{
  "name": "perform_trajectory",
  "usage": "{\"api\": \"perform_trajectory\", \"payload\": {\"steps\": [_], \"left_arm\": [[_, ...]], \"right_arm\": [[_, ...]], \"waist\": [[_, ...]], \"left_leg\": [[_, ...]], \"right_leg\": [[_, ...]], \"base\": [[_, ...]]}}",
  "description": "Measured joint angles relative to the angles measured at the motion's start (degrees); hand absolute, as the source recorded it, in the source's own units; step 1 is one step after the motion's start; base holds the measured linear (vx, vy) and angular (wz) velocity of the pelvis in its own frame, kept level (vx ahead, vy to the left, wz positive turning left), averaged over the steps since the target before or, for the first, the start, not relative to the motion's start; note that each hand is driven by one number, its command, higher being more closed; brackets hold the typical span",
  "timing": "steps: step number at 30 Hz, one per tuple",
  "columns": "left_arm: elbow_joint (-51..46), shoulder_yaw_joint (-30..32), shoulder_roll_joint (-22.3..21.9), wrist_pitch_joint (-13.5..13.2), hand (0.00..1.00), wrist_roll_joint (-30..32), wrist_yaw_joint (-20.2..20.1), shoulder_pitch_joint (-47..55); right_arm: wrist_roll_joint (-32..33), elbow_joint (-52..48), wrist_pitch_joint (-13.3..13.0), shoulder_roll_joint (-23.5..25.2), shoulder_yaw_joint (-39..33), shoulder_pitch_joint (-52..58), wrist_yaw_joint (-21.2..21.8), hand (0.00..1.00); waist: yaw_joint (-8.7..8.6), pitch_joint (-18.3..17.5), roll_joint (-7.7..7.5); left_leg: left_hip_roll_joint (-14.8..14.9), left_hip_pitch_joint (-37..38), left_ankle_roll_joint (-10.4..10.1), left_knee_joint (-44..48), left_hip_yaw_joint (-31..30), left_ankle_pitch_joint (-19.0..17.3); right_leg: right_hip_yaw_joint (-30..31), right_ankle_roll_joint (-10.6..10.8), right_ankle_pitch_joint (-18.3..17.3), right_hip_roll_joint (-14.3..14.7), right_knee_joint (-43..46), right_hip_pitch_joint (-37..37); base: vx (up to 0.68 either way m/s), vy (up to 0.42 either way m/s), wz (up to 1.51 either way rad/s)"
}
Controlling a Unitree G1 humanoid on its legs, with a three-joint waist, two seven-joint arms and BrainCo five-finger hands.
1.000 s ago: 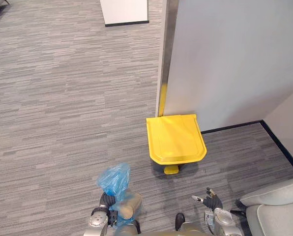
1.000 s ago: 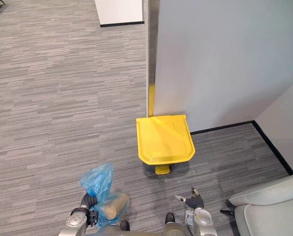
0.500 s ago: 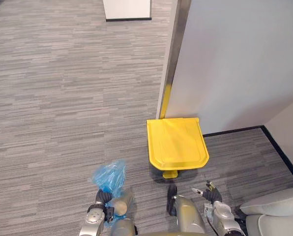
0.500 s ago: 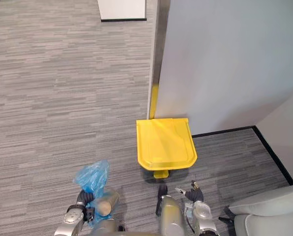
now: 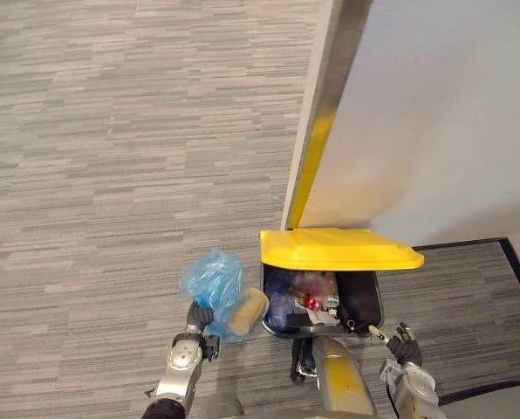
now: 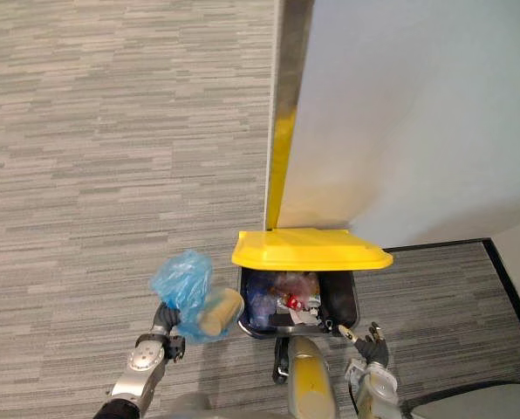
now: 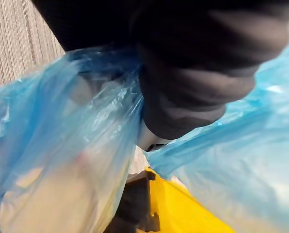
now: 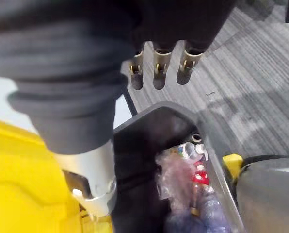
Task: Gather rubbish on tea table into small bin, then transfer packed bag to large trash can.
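- Left hand [image 5: 199, 319] is clamped round the gathered neck of the blue bag [image 5: 213, 278], and the bag is up off the carpet [image 5: 112, 175].
- In the left wrist view the blue plastic billows on both sides of the dark cover.
- A tan cup [image 5: 245, 312] lies on its side in the bag's bulge, pointing towards the large trash can [image 5: 366, 301].
- So the packed bag hangs just beside the can's left wall, outside it.
- The yellow lid [image 5: 338, 249] is tipped up over the back rim and the mouth of the can gapes open.
- Rubbish [image 5: 311, 292] shows inside the can: clear wrappers, something red, blue plastic.
- Right hand [image 5: 405, 346] hovers low by the can's front right corner, its fingers [image 8: 156, 73] loose and apart, holding nothing.
- The can stands on the carpet at the foot of a pale wall [image 5: 452, 131], beside its metal corner strip [image 5: 330, 96].
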Motion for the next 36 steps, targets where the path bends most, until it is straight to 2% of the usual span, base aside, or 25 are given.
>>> {"api": "perform_trajectory", "payload": {"steps": [3,7,11,13,14,17,20,21,22,23,24,26,28,29,30,31,32,33,34,35,36], "left_arm": [[0.02,-0.16,1.00,0.05,1.00,-0.01,-0.15,1.18],[0.57,-0.65,1.15,0.06,1.00,0.00,-0.48,1.80],[0.21,-0.88,2.28,-0.04,1.00,-0.01,-1.26,2.06],[-1.26,-0.89,3.03,-0.43,1.00,-0.07,-1.26,2.59],[-1.88,-1.06,3.16,-1.19,1.00,-0.10,-1.29,2.90],[-3.89,-1.35,3.49,-2.01,1.00,-0.56,-1.43,3.53],[-6.37,-2.04,4.37,-3.36,1.00,-2.67,-2.05,4.68],[-6.47,-2.88,4.74,-3.87,1.00,-3.44,-2.42,4.61],[-6.53,-3.53,4.91,-4.09,1.00,-3.95,-2.58,4.12],[-6.56,-3.65,4.91,-4.19,1.00,-4.23,-2.57,3.69],[-6.86,-4.14,5.29,-4.40,1.00,-4.76,-2.57,2.88],[-7.08,-4.95,5.76,-4.40,1.00,-5.27,-2.50,1.96],[-8.02,-5.79,6.03,-4.46,1.00,-5.68,-2.56,1.73],[-8.01,-5.88,6.10,-4.46,1.00,-5.79,-2.56,1.74],[-8.57,-6.54,5.85,-4.75,1.00,-6.39,-2.66,1.60],[-9.09,-6.68,6.10,-5.20,1.00,-6.52,-2.75,1.11],[-9.45,-5.91,7.12,-5.63,1.00,-6.90,-2.58,0.83],[-9.74,-5.77,6.74,-5.44,1.00,-7.44,-2.48,1.01],[-10.05,-6.65,6.85,-5.45,1.00,-7.50,-2.78,1.98],[-10.04,-7.54,6.90,-5.37,1.00,-7.56,-2.86,2.40],[-10.17,-7.78,6.81,-5.37,1.00,-7.57,-2.96,2.51]], "right_arm": [[0.08,0.09,0.00,0.07,3.11,-2.07,0.26,0.00],[-0.63,0.24,0.00,-1.54,8.14,-5.09,0.91,0.00],[-2.59,-0.04,-0.02,-4.96,13.06,-11.72,1.03,0.00],[-4.52,-0.85,-0.05,-7.49,15.08,-16.22,0.83,0.00],[-5.67,-1.92,-0.44,-9.76,16.16,-19.26,0.78,0.00],[-6.92,-1.98,-1.15,-12.87,18.37,-23.80,0.40,0.00],[-9.17,-1.40,-1.03,-16.77,20.18,-27.80,-0.03,0.00],[-9.52,-1.28,-1.02,-18.46,20.60,-29.47,-0.08,0.00],[-10.03,-0.63,-1.03,-20.82,22.16,-31.59,-0.09,0.00],[-10.29,-0.15,-1.04,-21.83,22.70,-32.80,-0.07,0.00],[-10.64,0.80,-1.03,-23.63,23.75,-35.67,-0.16,0.00],[-10.82,1.39,-1.04,-25.44,24.56,-38.83,-0.19,0.00],[-11.15,2.18,-1.13,-26.84,24.66,-42.31,-0.19,0.00],[-11.16,2.17,-1.16,-27.09,24.73,-43.19,-0.21,0.00],[-11.18,2.05,-1.19,-28.94,26.33,-44.63,-0.32,0.00],[-11.17,1.92,-1.38,-30.02,26.43,-44.87,-0.49,0.00],[-11.20,2.75,-1.40,-30.31,26.69,-45.00,-1.22,0.00],[-11.20,2.63,-1.42,-30.64,26.86,-46.18,-1.26,0.00],[-11.22,2.53,-1.58,-30.77,26.87,-47.71,-1.22,0.00],[-11.22,2.62,-1.65,-31.04,26.90,-48.07,-1.19,0.00],[-11.22,2.85,-1.65,-31.19,27.22,-48.07,-1.20,0.00]], "waist": [[0.00,-0.78,0.43],[0.00,-1.73,1.82],[1.35,-2.02,2.57],[1.95,-1.85,2.94],[2.70,-1.67,3.64],[2.77,-1.17,4.56],[2.95,-0.97,4.93],[2.82,-0.80,5.25],[2.75,-0.50,5.35],[2.75,-0.03,5.33],[2.59,1.20,5.40],[2.55,2.05,4.54],[3.03,2.62,4.14],[2.69,2.83,4.18],[3.01,4.00,6.65],[2.39,4.93,6.66],[1.31,6.06,2.44],[1.44,6.32,3.48],[2.60,6.28,4.48],[2.87,6.31,4.44],[2.87,6.35,4.45]], "left_leg": [[0.09,-2.72,0.00,-0.16,-0.05,0.00],[0.69,-5.01,-0.01,-2.09,-1.26,0.01],[1.34,-6.42,-0.76,-4.61,-2.63,0.40],[1.55,-7.79,-0.78,-5.59,-3.22,0.42],[1.72,-8.69,-0.80,-6.65,-4.11,0.36],[1.52,-10.16,-1.15,-7.28,-6.16,0.54],[1.44,-10.87,-2.57,-7.53,-9.12,0.99],[1.20,-12.66,-2.71,-4.05,-9.00,1.00],[0.70,-14.83,-2.65,-0.69,-8.13,0.86],[0.98,-15.17,-2.17,-0.49,-8.02,0.92],[1.88,-15.36,-2.53,-1.69,-8.20,0.47],[1.38,-15.30,-3.63,-4.21,-9.09,1.04],[-1.52,-17.30,-2.46,4.13,-9.31,0.25],[-3.19,-17.60,-1.15,7.30,-9.37,-0.36],[-2.23,-16.52,2.89,5.86,-8.58,-1.75],[-1.71,-15.84,0.41,5.21,-9.09,-4.12],[-3.94,-15.63,-0.24,6.03,-8.14,-3.74],[-3.07,-16.33,-1.57,7.11,-9.13,-3.69],[-2.33,-17.71,-1.41,7.70,-9.71,-3.73],[-2.36,-18.06,-0.85,7.67,-9.65,-3.99],[-2.40,-18.04,-0.54,7.34,-9.71,-3.88]], "right_leg": [[-0.06,-0.20,1.37,0.10,-0.80,-2.26],[-1.08,-0.51,2.51,0.32,-1.21,-4.68],[-1.72,-0.48,4.03,0.54,-1.35,-6.68],[-2.07,0.39,5.14,0.56,-1.56,-8.01],[-2.54,1.08,6.35,0.70,-2.43,-8.79],[-3.23,1.51,6.84,1.32,-4.70,-8.86],[-3.32,0.68,6.97,2.23,-5.98,-8.73],[-4.33,0.46,7.10,2.18,-6.47,-8.73],[-5.26,-0.48,7.83,2.25,-7.14,-8.73],[-5.37,-0.40,7.92,2.44,-7.22,-8.71],[-5.32,-0.18,8.05,3.10,-7.96,-8.74],[-5.22,-0.11,8.09,4.18,-11.98,-8.48],[-5.83,0.34,8.30,4.66,-15.51,-8.20],[-6.18,1.69,8.58,4.76,-16.49,-7.85],[-5.57,1.87,6.26,5.18,-8.33,-9.89],[-0.67,-2.74,7.02,4.94,0.50,-12.08],[6.32,-2.57,7.13,1.99,1.99,-10.50],[4.19,-2.16,7.03,2.66,0.41,-10.71],[1.28,-2.28,9.03,3.45,-3.10,-10.73],[-0.40,-3.33,11.03,3.59,-5.09,-10.69],[-0.61,-3.38,11.20,3.61,-5.13,-10.64]], "base": [[-0.05,-0.014,0.04],[-0.06,-0.068,0.12],[-0.09,-0.086,0.13],[-0.16,-0.094,0.17],[-0.17,-0.091,0.14],[-0.18,-0.094,0.26],[-0.12,-0.131,0.24],[-0.13,-0.050,-0.01],[-0.15,-0.028,-0.05],[-0.21,-0.069,-0.01],[-0.16,-0.100,0.05],[-0.12,-0.108,0.03],[-0.15,-0.100,-0.14],[-0.16,-0.090,-0.13],[-0.10,-0.050,0.13],[-0.07,-0.086,0.66],[-0.06,-0.140,0.66],[-0.04,-0.170,0.26],[0.00,-0.113,-0.29],[0.02,-0.053,-0.19],[0.01,-0.052,0.03]]}}
